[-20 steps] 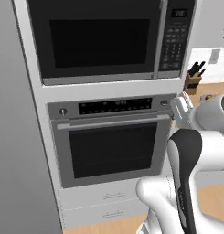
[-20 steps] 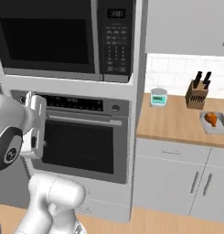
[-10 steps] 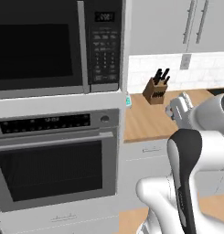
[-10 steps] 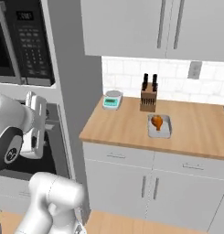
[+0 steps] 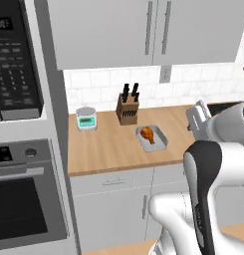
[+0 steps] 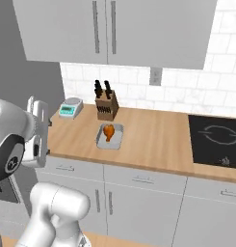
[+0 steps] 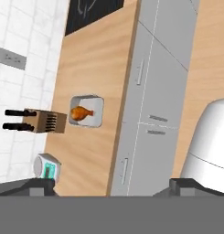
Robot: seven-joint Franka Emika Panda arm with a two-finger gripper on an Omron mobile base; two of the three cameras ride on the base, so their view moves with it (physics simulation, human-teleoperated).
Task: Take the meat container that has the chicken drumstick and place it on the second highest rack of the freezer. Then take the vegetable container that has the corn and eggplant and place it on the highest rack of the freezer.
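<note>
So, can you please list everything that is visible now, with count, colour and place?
chicken drumstick: one, orange-brown, lying in the tray
meat container: one, pale grey tray, on the counter in front of the knife block
knife block: one, brown with black handles, by the backsplash
kitchen scale: one, grey with teal display, counter's left end
cooktop: one, black, counter's right end
wall cabinets: grey, above the counter
gripper: one, open, holding nothing

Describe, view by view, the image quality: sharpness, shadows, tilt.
Left base view: soft and slightly blurred, even flat light, faint shadow beside the knife block. Right base view: equally soft, no glare on the drumstick or its tray. Hand view: rolled sideways, so the counter runs vertically; edges mildly blurred.
</note>
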